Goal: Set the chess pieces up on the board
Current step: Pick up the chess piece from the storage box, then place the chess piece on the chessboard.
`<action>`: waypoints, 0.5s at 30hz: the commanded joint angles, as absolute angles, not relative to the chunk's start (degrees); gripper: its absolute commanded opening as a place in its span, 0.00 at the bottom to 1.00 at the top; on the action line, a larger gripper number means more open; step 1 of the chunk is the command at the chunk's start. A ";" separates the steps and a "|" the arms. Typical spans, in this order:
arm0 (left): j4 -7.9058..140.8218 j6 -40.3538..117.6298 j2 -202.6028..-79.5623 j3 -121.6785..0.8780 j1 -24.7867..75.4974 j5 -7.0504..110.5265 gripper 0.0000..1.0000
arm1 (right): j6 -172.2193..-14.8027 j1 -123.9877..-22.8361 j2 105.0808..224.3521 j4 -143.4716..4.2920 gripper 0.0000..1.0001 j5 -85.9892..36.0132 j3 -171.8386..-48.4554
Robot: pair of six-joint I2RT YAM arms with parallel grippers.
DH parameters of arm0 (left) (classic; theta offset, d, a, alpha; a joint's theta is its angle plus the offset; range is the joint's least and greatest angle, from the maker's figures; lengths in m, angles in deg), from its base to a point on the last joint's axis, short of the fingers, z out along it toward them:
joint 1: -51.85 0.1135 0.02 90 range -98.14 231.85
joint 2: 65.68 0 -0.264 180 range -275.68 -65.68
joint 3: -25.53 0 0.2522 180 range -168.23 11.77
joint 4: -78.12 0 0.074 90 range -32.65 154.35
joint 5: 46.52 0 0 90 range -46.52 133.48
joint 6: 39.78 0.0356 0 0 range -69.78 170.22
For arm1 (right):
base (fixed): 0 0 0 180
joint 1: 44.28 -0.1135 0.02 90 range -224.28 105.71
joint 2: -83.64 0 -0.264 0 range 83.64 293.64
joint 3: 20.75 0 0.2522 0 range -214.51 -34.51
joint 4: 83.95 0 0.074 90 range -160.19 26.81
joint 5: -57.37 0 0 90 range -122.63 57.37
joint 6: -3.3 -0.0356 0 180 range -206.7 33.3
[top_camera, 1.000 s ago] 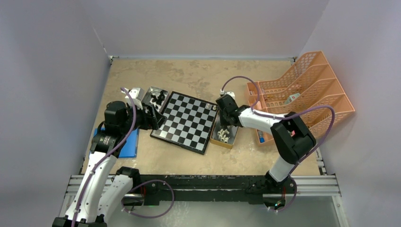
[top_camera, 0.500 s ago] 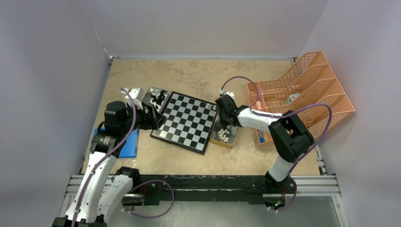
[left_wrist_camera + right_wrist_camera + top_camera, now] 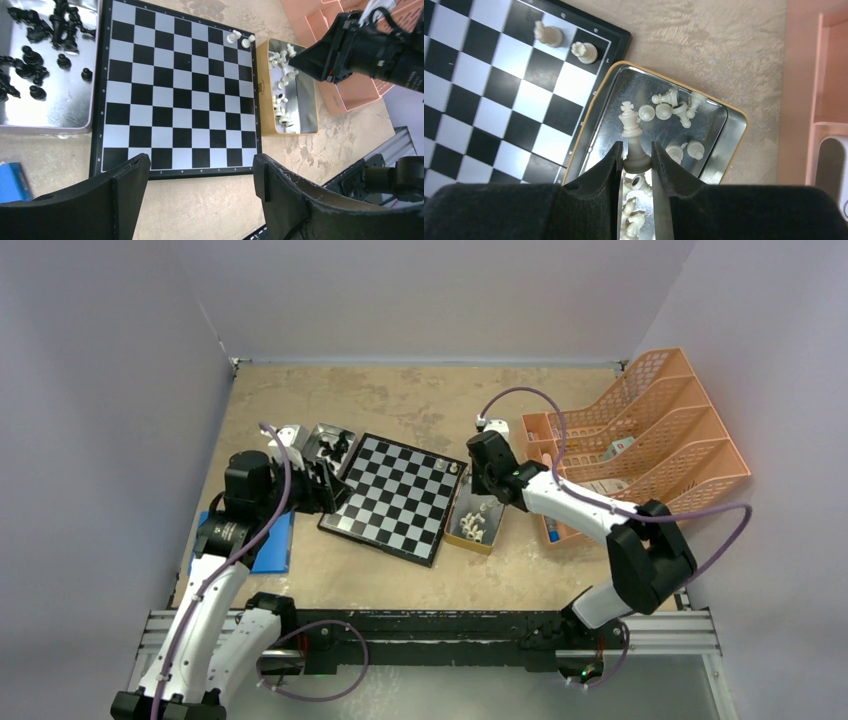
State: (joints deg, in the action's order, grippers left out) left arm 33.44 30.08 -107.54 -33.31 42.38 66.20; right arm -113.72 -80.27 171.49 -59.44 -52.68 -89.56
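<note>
One board (image 3: 175, 90) on one table (image 3: 400, 400). Two cream pieces on the board (image 3: 548, 34), one cream king (image 3: 631, 130) in the right end effector (image 3: 636, 152). Two metal trays: a gold-rimmed tray (image 3: 724, 145) with around ten loose cream pieces (image 3: 664, 111), some hidden, and a silver tray (image 3: 50, 112) with black pieces (image 3: 62, 60) too clumped to count. One orange rack (image 3: 640, 430), one blue pad (image 3: 272, 545)

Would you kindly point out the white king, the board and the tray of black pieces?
white king (image 3: 632, 136), right wrist view, on its stem.
board (image 3: 182, 95), left wrist view, on a bare central square.
tray of black pieces (image 3: 55, 107), left wrist view, on its bare metal floor.
</note>
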 commanded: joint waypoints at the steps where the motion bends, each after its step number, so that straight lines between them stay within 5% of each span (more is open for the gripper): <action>1: 36.28 28.77 -109.55 -33.90 42.10 70.03 0.74 | -112.71 -80.85 165.92 -59.71 0.15 -52.69 -90.89; 15: 43.29 19.66 -123.35 -42.86 42.10 86.98 0.64 | -107.35 -84.33 152.82 -82.61 0.13 -32.13 -81.22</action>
State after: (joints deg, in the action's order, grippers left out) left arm 38.36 22.21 -120.24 -38.05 42.34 80.78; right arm -109.13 -83.44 155.53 -71.84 -39.83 -83.05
